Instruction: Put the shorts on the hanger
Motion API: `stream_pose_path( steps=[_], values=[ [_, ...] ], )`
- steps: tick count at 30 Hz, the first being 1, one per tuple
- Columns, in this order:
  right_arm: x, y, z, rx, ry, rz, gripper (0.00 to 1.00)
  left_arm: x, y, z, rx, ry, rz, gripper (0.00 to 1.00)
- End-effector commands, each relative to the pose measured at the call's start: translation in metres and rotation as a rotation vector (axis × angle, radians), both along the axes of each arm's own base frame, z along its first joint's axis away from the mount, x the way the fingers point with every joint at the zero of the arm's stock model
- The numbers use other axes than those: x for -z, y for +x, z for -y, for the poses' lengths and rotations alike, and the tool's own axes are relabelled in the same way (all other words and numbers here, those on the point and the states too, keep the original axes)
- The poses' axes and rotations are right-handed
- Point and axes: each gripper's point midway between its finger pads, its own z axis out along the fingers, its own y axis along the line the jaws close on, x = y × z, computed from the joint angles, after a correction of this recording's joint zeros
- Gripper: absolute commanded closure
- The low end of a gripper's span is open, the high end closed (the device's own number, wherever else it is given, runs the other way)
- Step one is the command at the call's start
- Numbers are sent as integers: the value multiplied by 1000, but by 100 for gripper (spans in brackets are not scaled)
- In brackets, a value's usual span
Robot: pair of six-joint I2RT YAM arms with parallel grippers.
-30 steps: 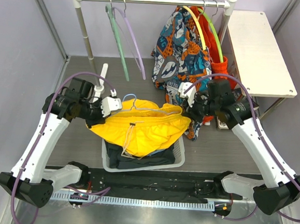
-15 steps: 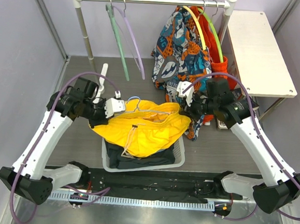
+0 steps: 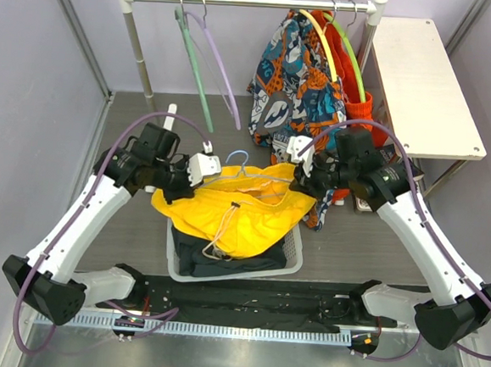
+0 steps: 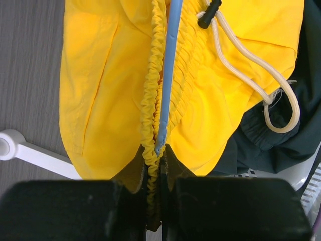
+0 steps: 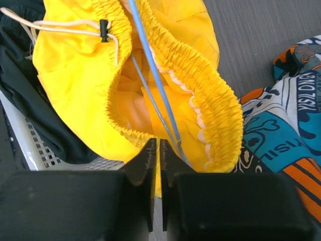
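Observation:
The yellow shorts (image 3: 239,213) hang stretched between both grippers above the white laundry basket (image 3: 294,257), white drawstring dangling. The light-blue hanger (image 3: 241,155) lies along the waistband, its hook poking up at the far side. My left gripper (image 4: 156,148) is shut on the gathered waistband (image 4: 149,100) together with the hanger's end (image 4: 169,60). My right gripper (image 5: 160,143) is shut on the yellow fabric at the shorts' (image 5: 75,75) other side. There the hanger's wires (image 5: 152,65) run inside the open waist, just beside the jaws.
Dark clothes (image 3: 222,262) fill the basket under the shorts. A rail (image 3: 251,2) at the back carries a mint-green hanger (image 3: 196,78), a lilac hanger (image 3: 222,75), patterned shorts (image 3: 292,77) and a red-orange garment (image 3: 363,112). A white shelf (image 3: 423,87) stands at the right.
My left gripper has moved right and toward the rail, bunching the shorts narrower. The right gripper has closed on the shorts' edge and barely shifted.

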Motion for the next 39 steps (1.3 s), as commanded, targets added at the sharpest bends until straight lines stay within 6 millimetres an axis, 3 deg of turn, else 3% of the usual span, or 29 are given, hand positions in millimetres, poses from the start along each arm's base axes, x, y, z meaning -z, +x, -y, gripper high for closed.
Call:
stream_pose_path(
  steps=[1,2,3,5,10,15,18,22,25,27,28,29,32,36,39],
  values=[
    [-49,-6,-3,-20,76,96,76,-28,11,14,-12,-102,94,100],
    [-56,-7,-4,-18,92,100,54,-34,9,13,-15,-107,112,100],
    [-64,-9,-7,-16,118,94,42,-37,7,10,-17,-106,118,100],
    [-85,-12,-13,-29,177,111,28,-43,3,9,-19,-114,131,100],
    [-117,-14,-41,-74,241,126,26,-59,-2,8,-27,-129,134,100],
    [-120,-23,-80,-139,212,155,26,-68,-4,9,-25,-149,138,100],
    [-114,-14,-94,-128,182,183,27,-72,-7,11,-22,-167,140,100],
    [-109,-1,-102,-114,147,215,35,-84,-14,10,-17,-190,161,100],
    [-110,0,-104,-114,141,228,50,-93,-18,7,-17,-199,181,100],
    [-113,-1,-102,-113,141,231,69,-99,-21,6,-20,-208,196,100],
    [-115,-2,-101,-114,143,236,87,-101,-22,6,-23,-213,199,100],
    [-117,-2,-100,-109,142,239,96,-103,-23,4,-34,-220,201,100],
    [-126,-2,-93,-83,140,254,99,-110,-19,1,-103,-245,221,91],
    [-147,-7,-79,-43,155,294,99,-112,-21,-2,-148,-267,206,69],
    [-161,-14,-71,-40,168,306,99,-109,-20,-7,-182,-256,192,62]
  ],
)
